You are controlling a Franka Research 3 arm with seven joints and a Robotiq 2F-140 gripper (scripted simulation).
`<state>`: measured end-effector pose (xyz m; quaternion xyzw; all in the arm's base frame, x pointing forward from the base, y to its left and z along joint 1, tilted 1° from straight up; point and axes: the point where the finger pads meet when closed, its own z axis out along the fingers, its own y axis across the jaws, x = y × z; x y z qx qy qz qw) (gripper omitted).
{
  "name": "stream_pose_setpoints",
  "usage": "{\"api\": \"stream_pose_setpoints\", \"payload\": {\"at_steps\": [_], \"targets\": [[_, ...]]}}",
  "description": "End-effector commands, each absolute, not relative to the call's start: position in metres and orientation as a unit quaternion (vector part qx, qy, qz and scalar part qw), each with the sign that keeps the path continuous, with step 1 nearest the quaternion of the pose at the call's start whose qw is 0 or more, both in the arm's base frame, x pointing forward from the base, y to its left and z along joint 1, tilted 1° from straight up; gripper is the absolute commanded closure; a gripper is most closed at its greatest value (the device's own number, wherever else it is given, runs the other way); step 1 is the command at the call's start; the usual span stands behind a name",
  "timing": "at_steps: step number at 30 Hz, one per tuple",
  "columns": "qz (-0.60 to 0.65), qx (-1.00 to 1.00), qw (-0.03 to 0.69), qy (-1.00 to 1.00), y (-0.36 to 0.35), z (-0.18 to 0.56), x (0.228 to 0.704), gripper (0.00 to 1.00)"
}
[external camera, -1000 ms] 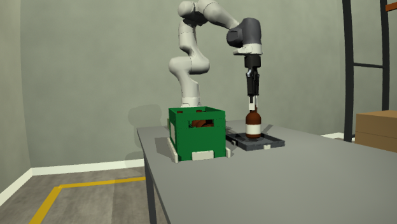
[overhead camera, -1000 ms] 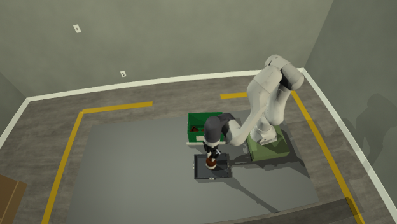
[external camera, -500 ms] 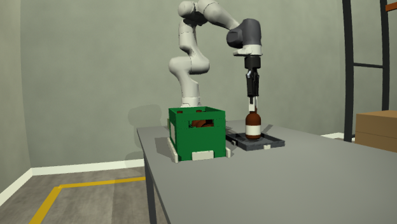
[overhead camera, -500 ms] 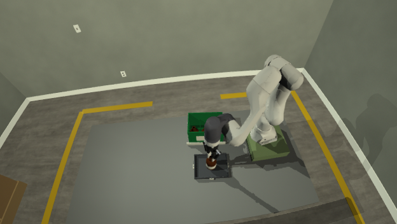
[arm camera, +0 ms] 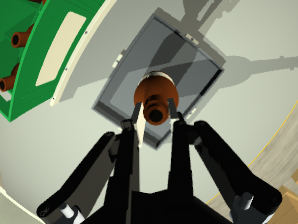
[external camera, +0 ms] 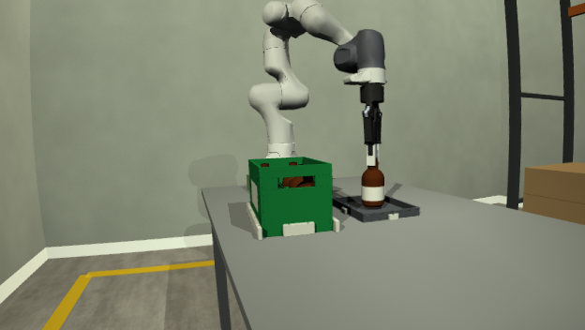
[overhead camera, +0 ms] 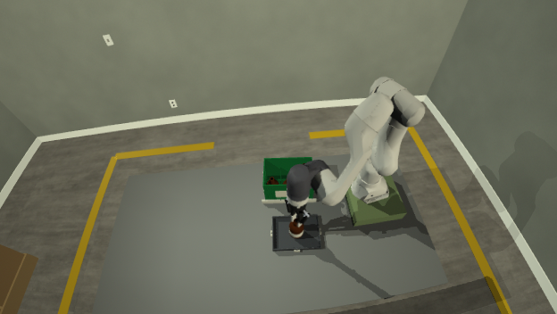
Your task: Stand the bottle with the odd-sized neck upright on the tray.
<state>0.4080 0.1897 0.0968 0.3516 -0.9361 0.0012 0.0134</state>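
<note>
A brown bottle (external camera: 373,187) with a white label stands upright on the dark grey tray (external camera: 376,208). My gripper (external camera: 372,160) points straight down and is shut on the bottle's neck. In the wrist view the fingers clasp the neck of the bottle (arm camera: 156,96) over the tray (arm camera: 162,63). The overhead view shows the bottle (overhead camera: 296,228) on the tray (overhead camera: 297,239).
The crate (overhead camera: 286,177) sits in cream corner guides on the grey table, close to the tray's edge. The arm's green base block (overhead camera: 376,205) is beside them. A cardboard box (external camera: 554,191) and a dark shelf frame (external camera: 516,103) stand at the right.
</note>
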Motion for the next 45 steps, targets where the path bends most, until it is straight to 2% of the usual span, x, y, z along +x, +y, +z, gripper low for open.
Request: {"api": "stream_pose_setpoints", "payload": {"at_steps": [1,45], "targets": [[0.002,0.349,0.01,-0.937,0.1899,0.0957,0.4102,0.9],[0.002,0.349,0.01,-0.937,0.1891,0.0884,0.41,0.9]]}}
